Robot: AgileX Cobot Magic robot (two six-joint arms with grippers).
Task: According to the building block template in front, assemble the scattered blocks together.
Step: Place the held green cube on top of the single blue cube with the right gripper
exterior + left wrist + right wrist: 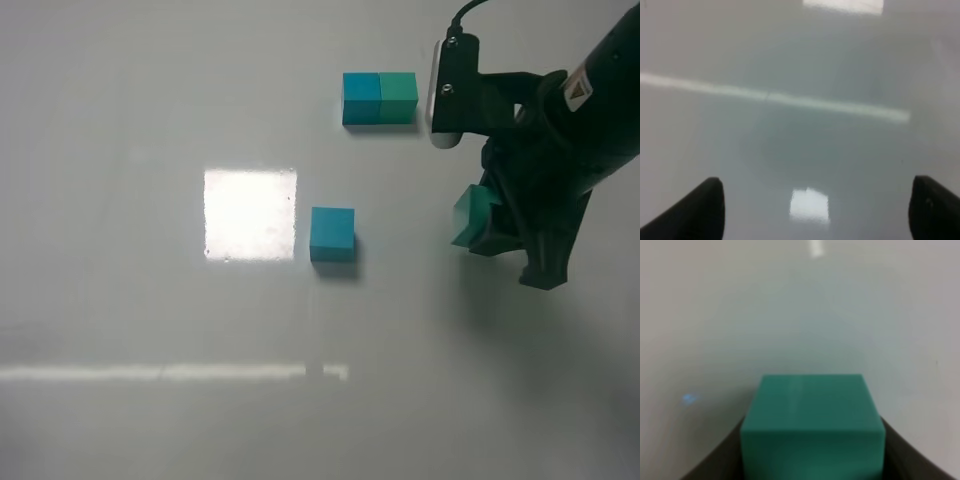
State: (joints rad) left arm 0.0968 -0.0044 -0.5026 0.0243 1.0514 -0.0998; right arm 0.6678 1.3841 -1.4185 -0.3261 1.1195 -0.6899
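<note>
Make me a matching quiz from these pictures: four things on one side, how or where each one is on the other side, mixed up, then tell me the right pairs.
Column one:
1. template
2. blue cube
3. green cube
4. left hand

Column two:
A. gripped by the right hand
B. open, holding nothing
C. two cubes joined side by side
D. lying alone on the table

Pairs: 1-C, 2-D, 3-A, 4-B
</note>
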